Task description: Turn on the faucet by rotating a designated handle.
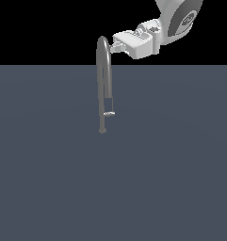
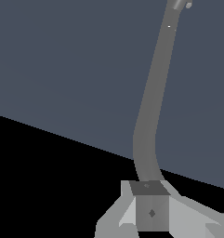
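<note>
The faucet [image 1: 103, 75] is a tall slim grey pipe, arched over at the top, standing on a small round base on the grey floor. The handle [image 1: 109, 114] is a short light-grey lever low on the stem, pointing to the exterior view's right, with a thin rod above it. My gripper [image 1: 116, 46] is high up, right beside the top of the arch, far above the handle. In the wrist view the fingertips [image 2: 152, 209] look closed together and empty, against the pipe [image 2: 150, 107]. The pipe runs away from them, with a small light piece, seemingly the handle [image 2: 182, 4], at its far end.
The flat grey floor [image 1: 171, 179] spreads all around the faucet. The white arm [image 1: 176, 19] comes in from the upper part of the exterior view's right.
</note>
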Action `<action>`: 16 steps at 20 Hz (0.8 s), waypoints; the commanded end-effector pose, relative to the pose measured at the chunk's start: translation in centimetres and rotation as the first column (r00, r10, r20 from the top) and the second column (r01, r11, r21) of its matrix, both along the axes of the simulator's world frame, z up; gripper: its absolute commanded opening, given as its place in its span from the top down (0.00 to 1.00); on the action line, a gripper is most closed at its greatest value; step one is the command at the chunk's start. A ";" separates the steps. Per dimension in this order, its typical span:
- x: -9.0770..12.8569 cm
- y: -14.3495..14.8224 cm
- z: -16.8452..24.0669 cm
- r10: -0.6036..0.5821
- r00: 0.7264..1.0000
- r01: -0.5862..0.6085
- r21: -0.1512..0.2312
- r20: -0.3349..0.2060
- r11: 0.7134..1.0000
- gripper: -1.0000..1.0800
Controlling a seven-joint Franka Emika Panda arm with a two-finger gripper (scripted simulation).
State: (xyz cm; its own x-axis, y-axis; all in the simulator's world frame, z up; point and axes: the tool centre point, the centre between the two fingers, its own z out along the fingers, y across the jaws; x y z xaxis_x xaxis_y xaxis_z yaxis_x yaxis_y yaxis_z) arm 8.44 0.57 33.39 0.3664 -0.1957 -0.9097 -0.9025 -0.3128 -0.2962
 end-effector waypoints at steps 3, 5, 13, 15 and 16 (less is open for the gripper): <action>1.7 -0.3 -2.7 -0.025 0.998 0.028 0.045 -0.057 0.999 1.00; 2.3 -0.5 -4.0 -0.032 0.996 0.037 0.063 -0.082 0.997 1.00; 3.9 -0.5 -9.4 -0.039 0.983 0.063 0.131 -0.181 0.989 1.00; 4.1 -0.4 -10.8 -0.035 0.979 0.066 0.147 -0.203 0.987 1.00; 4.1 -0.4 -11.4 -0.033 0.976 0.067 0.154 -0.213 0.986 1.00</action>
State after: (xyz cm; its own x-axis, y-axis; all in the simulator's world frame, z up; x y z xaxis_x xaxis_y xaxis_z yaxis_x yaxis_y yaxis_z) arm 12.44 0.11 22.96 0.1738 -0.0685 -0.9824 -0.9606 -0.2314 -0.1538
